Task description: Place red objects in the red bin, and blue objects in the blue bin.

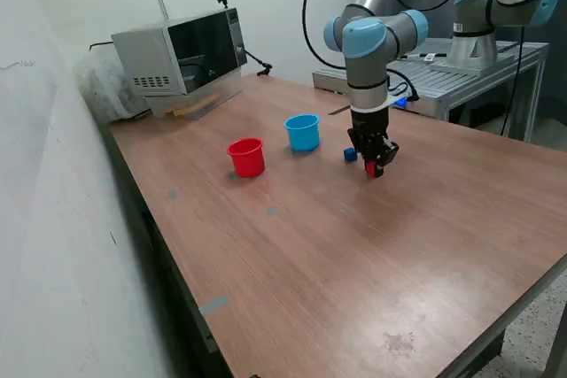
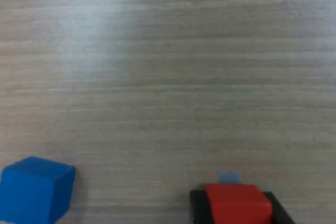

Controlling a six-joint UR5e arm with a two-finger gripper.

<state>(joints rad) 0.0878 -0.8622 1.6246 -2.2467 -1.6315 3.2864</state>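
While the gripper (image 1: 376, 168) has its fingers clamped on a red cube (image 2: 237, 202) just off the bench (image 1: 354, 254), ready for the red cup (image 1: 247, 157), a blue cube (image 1: 350, 155) waits beside it.

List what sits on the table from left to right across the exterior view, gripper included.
Microwave → red cup → light blue cup → dark blue cube → gripper, which is shut on a red cube.

No legible text, labels or numbers.
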